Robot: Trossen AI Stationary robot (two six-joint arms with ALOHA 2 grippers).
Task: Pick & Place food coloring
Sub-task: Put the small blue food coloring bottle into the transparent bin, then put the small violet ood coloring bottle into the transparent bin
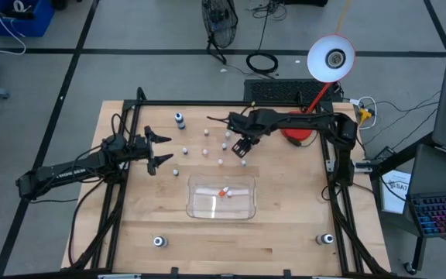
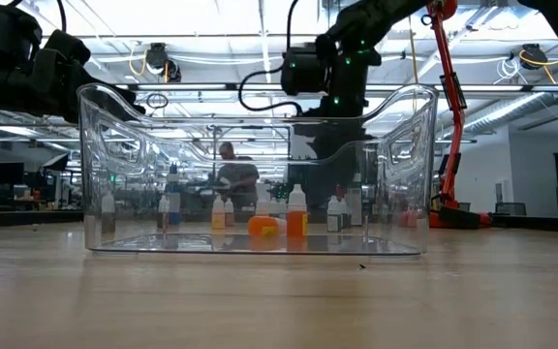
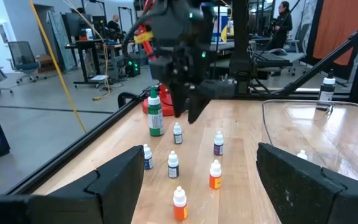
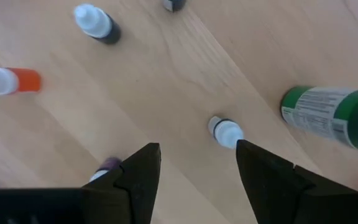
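Several tiny food coloring bottles (image 1: 206, 152) stand upright on the wood table, on the far side of a clear plastic tray (image 1: 196, 208). One orange bottle (image 1: 224, 191) lies inside the tray. My right gripper (image 4: 197, 149) hangs open above the standing bottles, fingers pointing down, with nothing between them. A white-capped bottle (image 4: 225, 132) stands just past the gap between its fingers, and a larger green bottle (image 4: 331, 115) is beside it. My left gripper (image 1: 161, 147) waits open at the table's left, pointing level toward the bottles (image 3: 173, 165).
A red desk lamp base (image 1: 296, 132) stands at the far right behind my right arm. A larger dark bottle (image 1: 180, 119) stands near the far edge. Two larger bottles (image 1: 159, 241) (image 1: 325, 239) sit near the front corners. People show in the room beyond the table.
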